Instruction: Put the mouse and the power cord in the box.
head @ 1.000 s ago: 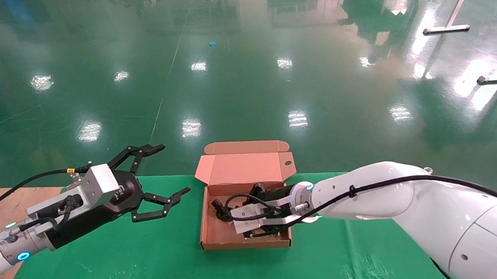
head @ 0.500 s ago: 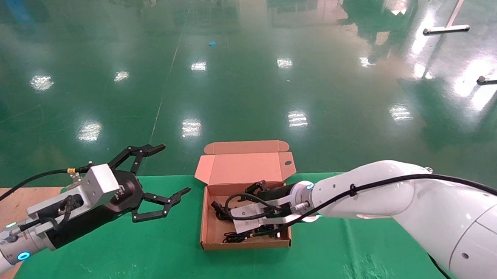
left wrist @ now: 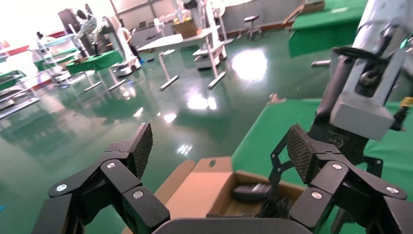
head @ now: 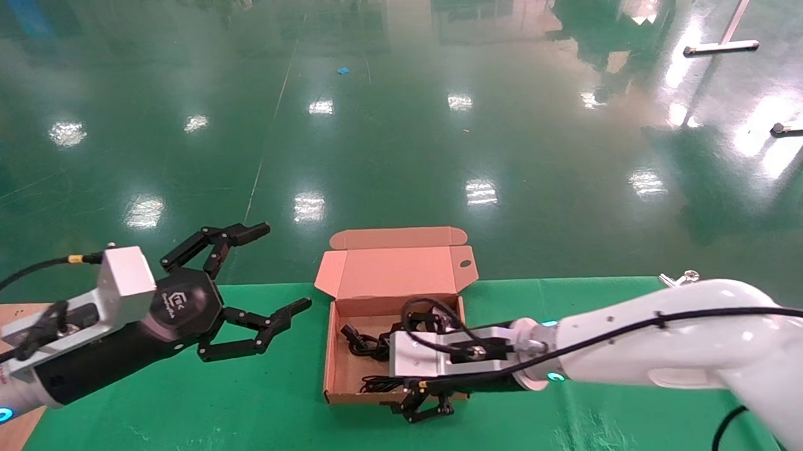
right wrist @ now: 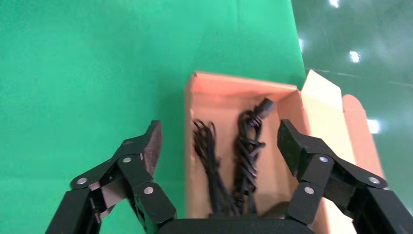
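On the green-clothed table (head: pixel 179 436) sits the shallow brown cardboard box (right wrist: pixel 219 95), the coiled black power cord (right wrist: pixel 246 146) inside, between the right gripper's (right wrist: pixel 216 141) spread jaws. The left gripper (left wrist: pixel 219 148) hangs spread, empty. A low-passing finger could snag cable loops.

Power cord (right wrist: pixel 246 151) lies bundled inside open box (right wrist: pixel 234 90).
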